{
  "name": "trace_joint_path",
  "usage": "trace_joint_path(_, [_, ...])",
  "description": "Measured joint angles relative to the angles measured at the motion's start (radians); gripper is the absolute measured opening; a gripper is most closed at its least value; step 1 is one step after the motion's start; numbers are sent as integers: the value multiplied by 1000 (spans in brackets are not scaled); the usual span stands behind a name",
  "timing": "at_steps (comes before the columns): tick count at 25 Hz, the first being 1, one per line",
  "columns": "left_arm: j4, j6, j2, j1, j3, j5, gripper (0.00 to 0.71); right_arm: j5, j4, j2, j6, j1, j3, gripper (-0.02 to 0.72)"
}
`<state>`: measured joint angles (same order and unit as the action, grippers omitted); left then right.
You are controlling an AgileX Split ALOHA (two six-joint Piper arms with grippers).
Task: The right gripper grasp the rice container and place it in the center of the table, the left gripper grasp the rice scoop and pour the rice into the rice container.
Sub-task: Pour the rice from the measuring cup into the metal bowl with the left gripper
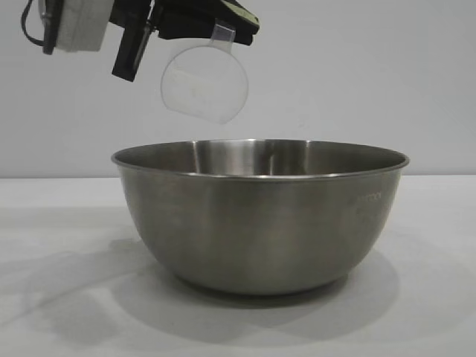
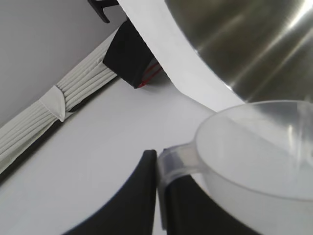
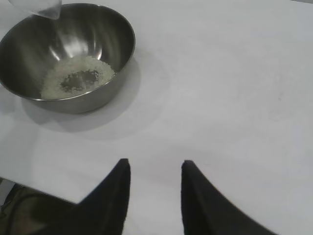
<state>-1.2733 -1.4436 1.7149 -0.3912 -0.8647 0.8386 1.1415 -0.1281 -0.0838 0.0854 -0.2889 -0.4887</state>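
Scoop over bowl: I have the rice scoop (image 1: 204, 83) hanging directly above the rice container (image 1: 260, 223), inside the rim's span but toward the left arm's side of centre, clear of the rim with open air between. This is the relation I steer by; anything still falling should land inside.

Scoop attitude: tipped well over. In the exterior view I look at its round outline nearly face-on; the handle tab points up into the jaws.

Left gripper (image 2: 157, 196): jaws pinched together on the scoop's flat handle tab, dark fingers either side of the clear plastic.

Right gripper (image 3: 152, 188): jaws partly apart, nothing between them, hovering over bare table (image 3: 220, 98), well apart from the bowl. The left arm is the nearer one.

Bowl position: standing upright on the white table, looks about central to me.

Rice (image 3: 76, 81): a low pale heap on the bowl floor, with a bare patch in its middle. I see none left in the scoop.

Materials: bowl is brushed steel, rolled rim, faint lettering on its side, rigid and smooth. Scoop is thin frosted plastic, light; I judge the tab grip sound but liable to twist.
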Motion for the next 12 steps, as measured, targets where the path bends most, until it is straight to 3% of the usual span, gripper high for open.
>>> trace_joint_path(4, [97,240,0,0,0,0,0,0,0,0,0,0,0,249])
trace_joint_path(9, [385,924,0,5,0,0,0,0,0,0,0,0,0,249])
trace_joint_path(12, [563,1290,0,61,0,4,0,0,0,0,0,0,0,249])
